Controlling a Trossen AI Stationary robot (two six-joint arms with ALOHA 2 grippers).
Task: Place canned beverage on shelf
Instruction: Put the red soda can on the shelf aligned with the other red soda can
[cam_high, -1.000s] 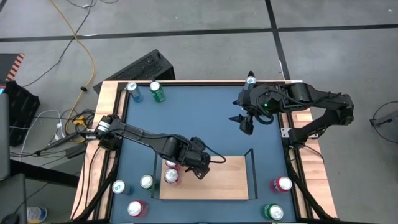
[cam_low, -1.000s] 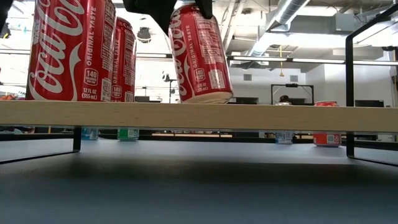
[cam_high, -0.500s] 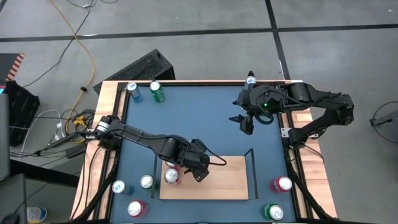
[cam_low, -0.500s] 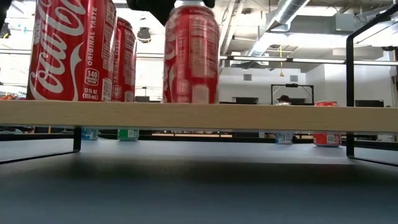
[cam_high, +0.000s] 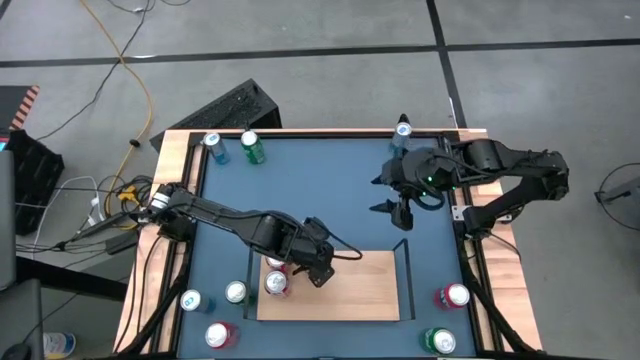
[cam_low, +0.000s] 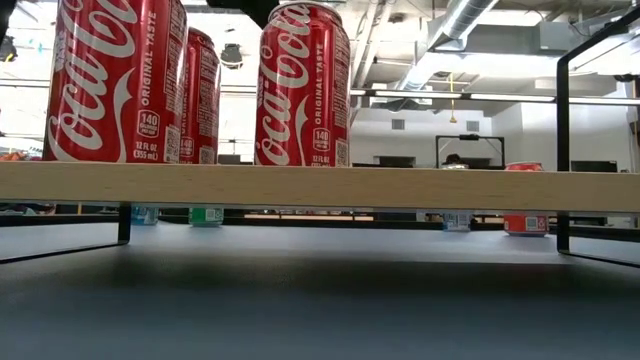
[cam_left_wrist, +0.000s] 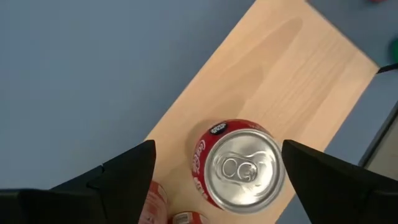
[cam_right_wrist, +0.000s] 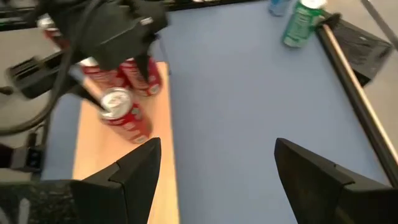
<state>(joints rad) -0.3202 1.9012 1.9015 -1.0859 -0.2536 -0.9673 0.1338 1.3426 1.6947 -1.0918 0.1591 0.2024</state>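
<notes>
Red can (cam_left_wrist: 239, 164) upright on shelf (cam_left_wrist: 298, 81), left gripper (cam_left_wrist: 217, 171) above it, fingers spread, right gripper (cam_high: 400, 208) fingers apart over table (cam_high: 330, 190).

Three red cola cans (cam_low: 303, 85) stand on one wooden shelf (cam_high: 360, 290). Off the shelf I count eight loose cans on the blue table (cam_high: 330, 190): three blue (cam_high: 213, 147), three green (cam_high: 252, 147) and two red (cam_high: 455, 296).
</notes>
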